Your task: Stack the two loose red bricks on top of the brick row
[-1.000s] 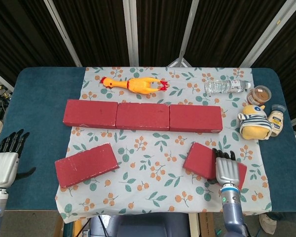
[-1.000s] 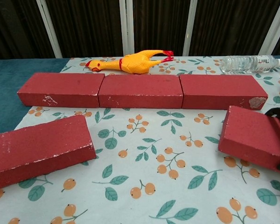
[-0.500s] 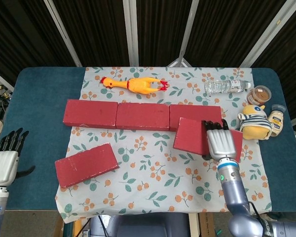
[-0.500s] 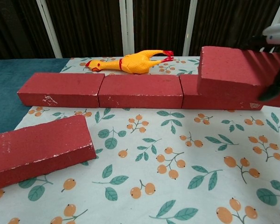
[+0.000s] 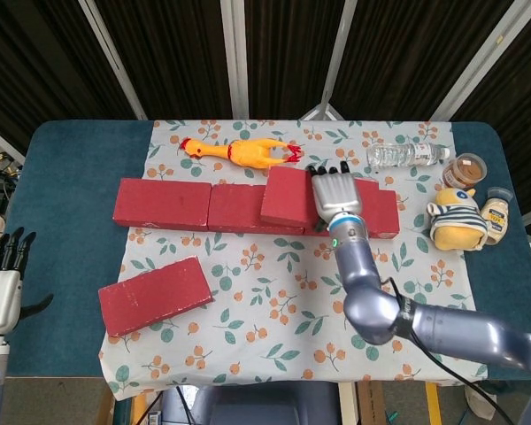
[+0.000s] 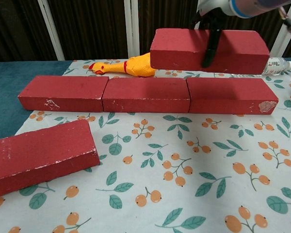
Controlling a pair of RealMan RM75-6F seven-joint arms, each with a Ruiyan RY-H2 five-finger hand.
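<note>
Lab-style test bench: blue-topped table (image 5: 71, 177) under a floral cloth (image 5: 292, 283), dark slatted panels (image 5: 168, 53) behind

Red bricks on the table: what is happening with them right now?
The right robot hand holds one loose brick in the air above the row of three bricks, not yet set down. The other loose brick lies on the patterned cloth nearer the front. The left robot hand hangs open off to the side.

Five red bricks: three in the brick row (image 5: 248, 208), one lifted brick (image 6: 184, 48), one loose brick (image 5: 155, 295). One rubber chicken (image 5: 241, 151), one water bottle (image 5: 407, 155). One plush toy (image 5: 457, 218), two small jars (image 5: 465, 170).
</note>
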